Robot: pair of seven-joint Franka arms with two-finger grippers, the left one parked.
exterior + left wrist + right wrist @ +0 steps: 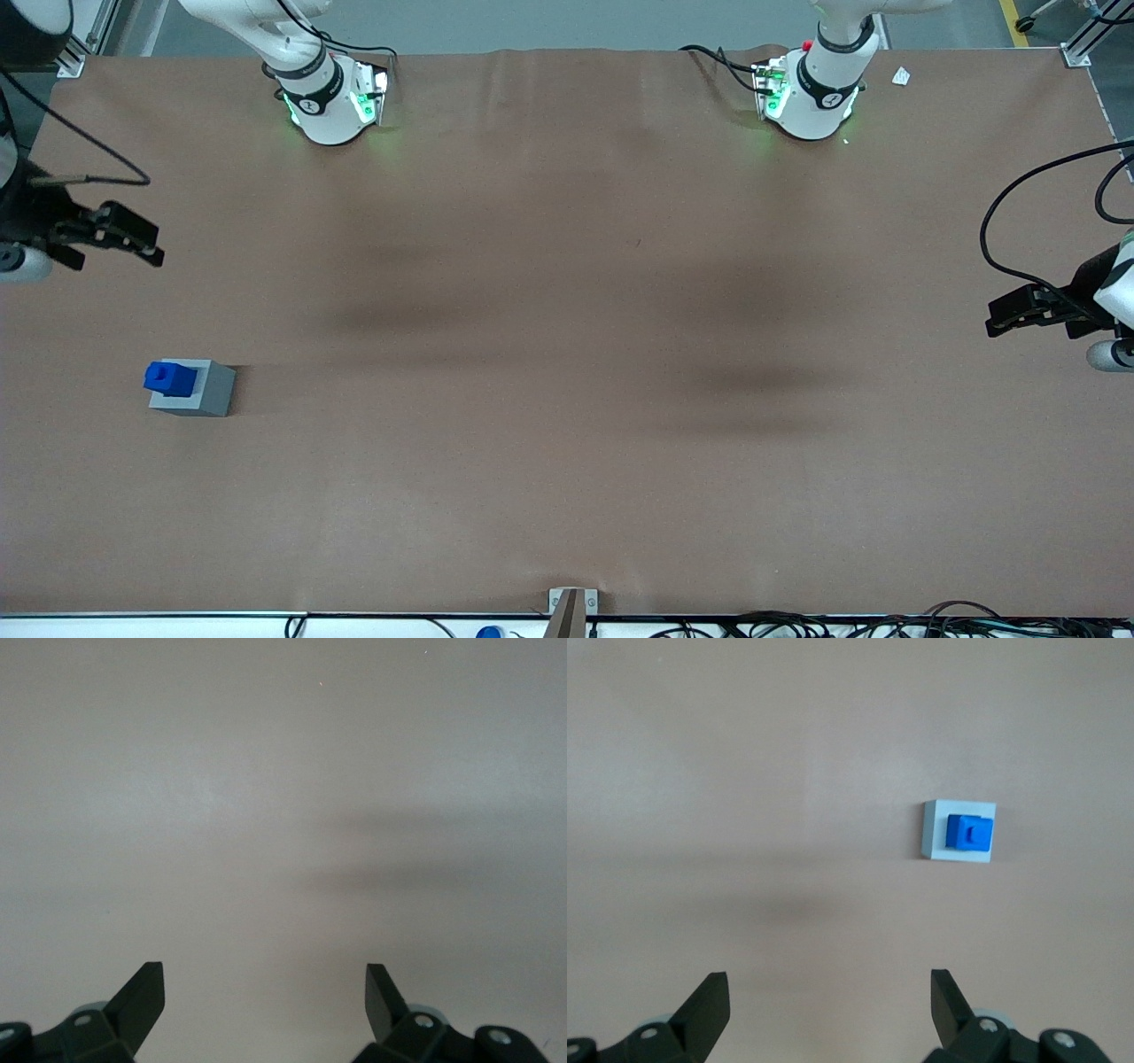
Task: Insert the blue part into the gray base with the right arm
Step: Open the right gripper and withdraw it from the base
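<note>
we see the blue part (970,834) already seated in the gray base (936,831) on the desk (567,354); our gripper (133,237) hangs well apart, jaws wide open and empty, so little seems left.

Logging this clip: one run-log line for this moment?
gripper: open, empty, raised away from parts | blue part: seated on gray base | table: working arm's end

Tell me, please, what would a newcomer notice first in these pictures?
The bright blue part sitting in the gray base stands out on the brown table, toward the working arm's end. The right arm's gripper hangs open, farther from the front camera than the base, holding nothing.
</note>
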